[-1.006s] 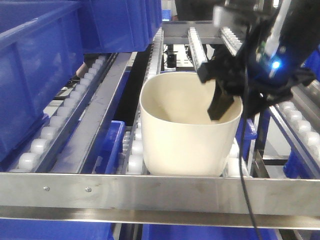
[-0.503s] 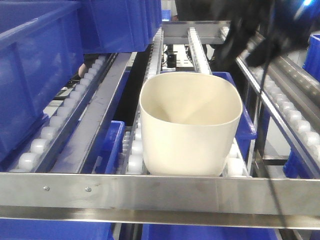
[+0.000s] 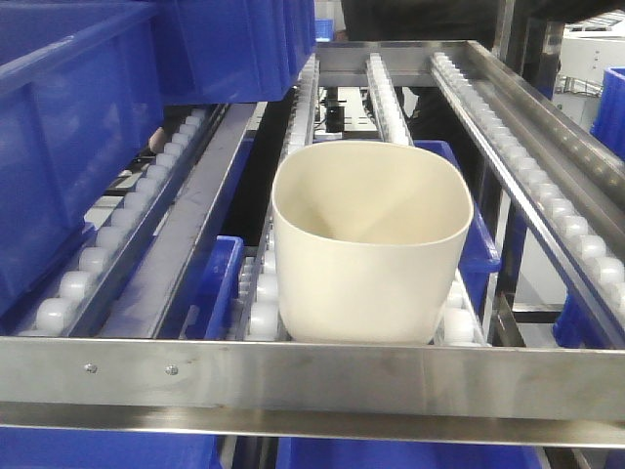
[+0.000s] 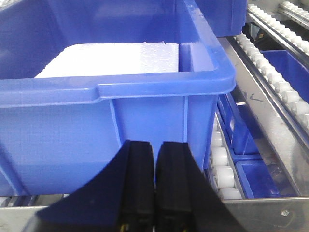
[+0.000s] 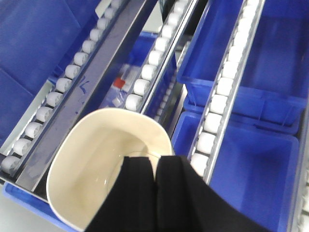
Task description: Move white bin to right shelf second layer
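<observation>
The bin (image 3: 371,244) sits on the roller rails (image 3: 395,103) below the right end effector (image 5: 155,181), whose fingers are together. The left end effector (image 4: 154,164) is likewise closed and empty, a blue crate (image 4: 116,111) just ahead.

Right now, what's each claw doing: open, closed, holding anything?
Left claw: closed, empty, in front of a blue crate.
Right claw: closed, empty, above the white bin.

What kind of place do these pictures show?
Probably a warehouse or factory parts store. Steel flow racks with rails of white rollers hold stacked blue plastic crates, and a white bin sits on the rollers behind a bolted steel front bar.
</observation>
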`<state>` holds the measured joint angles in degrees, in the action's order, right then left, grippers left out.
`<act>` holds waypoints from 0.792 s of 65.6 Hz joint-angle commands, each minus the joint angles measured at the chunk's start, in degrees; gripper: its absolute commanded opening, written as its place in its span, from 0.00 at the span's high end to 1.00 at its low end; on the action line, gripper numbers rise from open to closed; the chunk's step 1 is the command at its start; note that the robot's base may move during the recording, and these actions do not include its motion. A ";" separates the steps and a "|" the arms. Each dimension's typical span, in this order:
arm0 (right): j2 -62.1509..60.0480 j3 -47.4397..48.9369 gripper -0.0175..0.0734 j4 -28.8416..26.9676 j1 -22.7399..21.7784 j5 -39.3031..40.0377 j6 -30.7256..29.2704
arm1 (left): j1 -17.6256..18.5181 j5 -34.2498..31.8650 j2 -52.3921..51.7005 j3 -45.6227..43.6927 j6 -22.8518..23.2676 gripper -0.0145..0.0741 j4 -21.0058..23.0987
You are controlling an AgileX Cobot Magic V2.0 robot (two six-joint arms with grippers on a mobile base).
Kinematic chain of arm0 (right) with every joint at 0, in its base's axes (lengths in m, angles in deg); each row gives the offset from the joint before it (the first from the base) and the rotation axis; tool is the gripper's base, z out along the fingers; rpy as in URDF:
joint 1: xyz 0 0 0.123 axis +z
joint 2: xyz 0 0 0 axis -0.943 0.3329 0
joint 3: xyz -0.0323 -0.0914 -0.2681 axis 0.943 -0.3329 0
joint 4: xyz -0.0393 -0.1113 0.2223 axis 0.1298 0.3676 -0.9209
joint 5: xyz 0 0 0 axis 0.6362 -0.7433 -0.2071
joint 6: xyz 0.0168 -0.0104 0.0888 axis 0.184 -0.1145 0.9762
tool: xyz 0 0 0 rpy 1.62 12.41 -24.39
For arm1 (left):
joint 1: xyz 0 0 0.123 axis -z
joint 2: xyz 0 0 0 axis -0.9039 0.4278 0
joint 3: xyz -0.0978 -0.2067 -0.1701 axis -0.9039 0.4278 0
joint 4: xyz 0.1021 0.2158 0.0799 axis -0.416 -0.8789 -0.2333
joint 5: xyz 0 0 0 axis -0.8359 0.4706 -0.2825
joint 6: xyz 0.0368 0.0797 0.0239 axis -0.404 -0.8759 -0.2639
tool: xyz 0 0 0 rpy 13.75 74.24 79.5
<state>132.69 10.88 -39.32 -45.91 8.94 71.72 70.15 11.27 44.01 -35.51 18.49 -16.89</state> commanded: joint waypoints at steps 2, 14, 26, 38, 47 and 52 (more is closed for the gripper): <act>-3.76 -1.34 0.75 0.03 -0.25 6.79 -0.10 | 0.34 -4.95 -0.81 2.11 0.18 0.74 0.00; -8.49 -6.65 0.75 0.03 -2.93 7.00 -0.10 | 0.34 -4.95 -0.81 2.11 0.18 0.74 0.00; -13.64 -10.98 0.75 0.03 -7.61 6.79 -0.10 | 0.34 -4.95 -0.81 2.11 0.18 0.74 0.00; -16.87 -12.18 0.75 0.03 -8.68 5.55 -0.10 | 0.34 -4.95 -0.81 2.11 0.18 0.74 0.00; -16.80 -12.18 0.75 0.03 -8.68 5.26 -0.10 | 0.34 -4.95 -0.81 2.11 0.18 0.74 0.00; -16.80 -12.18 0.75 0.03 -8.68 5.18 -0.10 | 0.34 -4.95 -0.81 2.11 0.18 0.74 0.00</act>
<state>116.07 -2.97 -39.32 -54.20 9.90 71.83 70.15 11.27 44.01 -35.51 18.49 -16.89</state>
